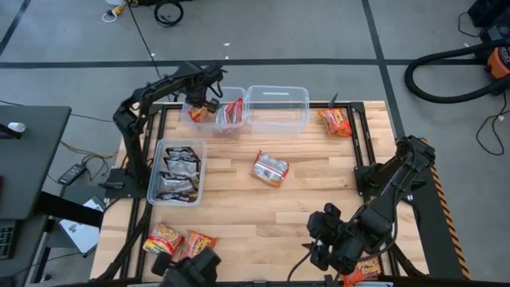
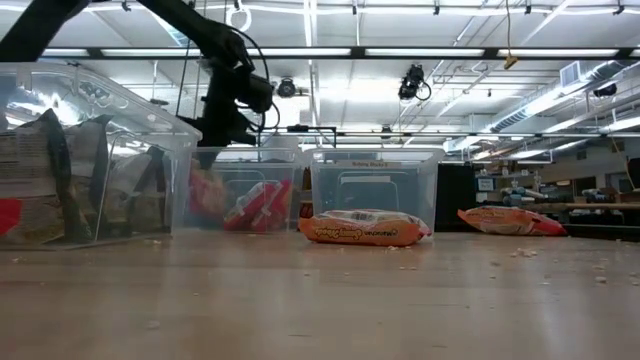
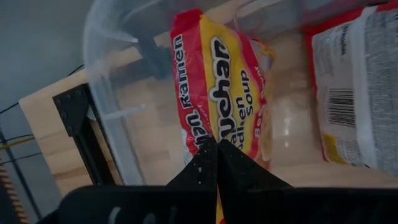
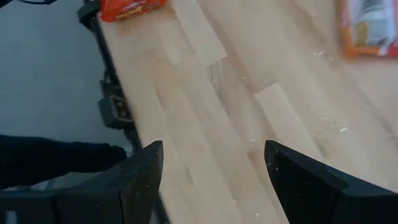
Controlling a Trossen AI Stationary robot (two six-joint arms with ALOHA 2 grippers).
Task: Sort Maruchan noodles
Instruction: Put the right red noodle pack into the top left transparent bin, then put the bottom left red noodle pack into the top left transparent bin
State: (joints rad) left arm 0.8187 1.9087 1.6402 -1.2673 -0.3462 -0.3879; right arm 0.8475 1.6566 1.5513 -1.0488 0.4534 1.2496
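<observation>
My left gripper is over the far-left clear bin and is shut on a yellow-and-red Maruchan packet. A red packet leans in the same bin beside it. My right gripper is open above bare table near the near right corner. Silver-black packets lie in the left bin. Loose packets lie flat on the table at mid-table, far right, near left and near right. My left gripper pinches the yellow-and-red packet by one end between its two fingers, which come from above and point down into the bin. The packet hangs below the fingers inside the bin. Whether its lower end touches the bin floor cannot be told.
An empty clear bin stands right of the far-left one. The table's black frame runs along its edges. Bare wood lies between the mid-table packet and my right gripper. Crumbs are scattered over the tabletop.
</observation>
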